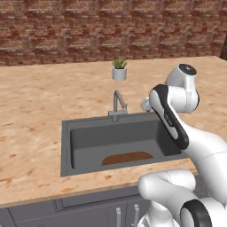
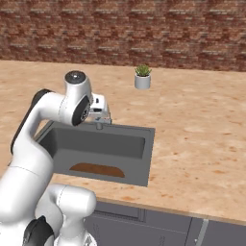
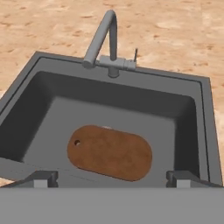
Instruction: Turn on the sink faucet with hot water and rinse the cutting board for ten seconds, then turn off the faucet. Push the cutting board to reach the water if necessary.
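Fingers (image 3: 112, 178) stand wide apart w/ nothing between them, tips at the lower left and lower right of the hand view, hovering over the near rim of the sink (image 3: 205, 113).

Risks, as I judge them:
- No water visible from the spout. The thin lever sits at the right of the faucet base, upper centre of the hand view, small and close to the gooseneck; an approach w/ fingers this wide could knock the spout or slip off the lever w/o turning it.
- Pushing the lever the wrong way could give cold instead of hot.
- The spout mouth seems to sit toward the upper left of the basin, while the cutting board (image 3: 110, 152) lies nearer the front wall. A stream may well miss it, so a push toward the back looks likely; the board is flat and thin, so fingers could ride over it or wedge it against a wall.

Sink faucet (image 3: 107, 41): grey metal, hooked gooseneck, round base on the back rim, dry.

Board: reddish-brown, oval w/ rounded ends, small hole near its left end, flat on the dark basin floor, lower centre of the hand view. In the left base view it shows as a brown sliver at the front of the basin.

Worktop (image 1: 35, 102) is speckled tan; a small potted plant (image 1: 119, 69) stands behind the faucet, well apart.
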{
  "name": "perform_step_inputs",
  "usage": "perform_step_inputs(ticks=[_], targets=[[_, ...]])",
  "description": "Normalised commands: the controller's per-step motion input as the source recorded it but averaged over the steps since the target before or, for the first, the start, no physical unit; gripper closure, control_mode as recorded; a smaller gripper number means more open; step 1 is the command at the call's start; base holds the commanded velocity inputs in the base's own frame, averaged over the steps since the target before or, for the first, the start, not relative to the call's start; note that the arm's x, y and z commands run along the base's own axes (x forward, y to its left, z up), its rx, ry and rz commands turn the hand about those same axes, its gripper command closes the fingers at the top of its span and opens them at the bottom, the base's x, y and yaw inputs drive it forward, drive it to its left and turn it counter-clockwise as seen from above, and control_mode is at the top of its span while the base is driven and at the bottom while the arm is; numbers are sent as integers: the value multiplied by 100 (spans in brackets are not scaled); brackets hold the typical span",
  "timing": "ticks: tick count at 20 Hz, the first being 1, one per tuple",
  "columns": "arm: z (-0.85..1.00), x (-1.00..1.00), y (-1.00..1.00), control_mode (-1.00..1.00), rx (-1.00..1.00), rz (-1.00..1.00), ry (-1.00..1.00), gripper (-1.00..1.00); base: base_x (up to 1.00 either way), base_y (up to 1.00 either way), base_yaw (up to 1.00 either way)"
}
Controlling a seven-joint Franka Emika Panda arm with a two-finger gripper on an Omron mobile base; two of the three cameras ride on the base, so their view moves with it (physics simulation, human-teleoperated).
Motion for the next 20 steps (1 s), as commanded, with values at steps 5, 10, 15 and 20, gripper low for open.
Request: perform_step_inputs(ticks=[5, 10, 15, 20], targets=[[-11, 27, -8, -100, 2, 3, -15, -100, 0, 0, 0], [-11, 43, -12, -100, 1, 3, -11, -100, 0, 0, 0], [-3, 44, -22, -100, 2, 1, -11, -100, 0, 0, 0], [-2, 49, -22, -100, 1, 0, -9, -100, 0, 0, 0]])
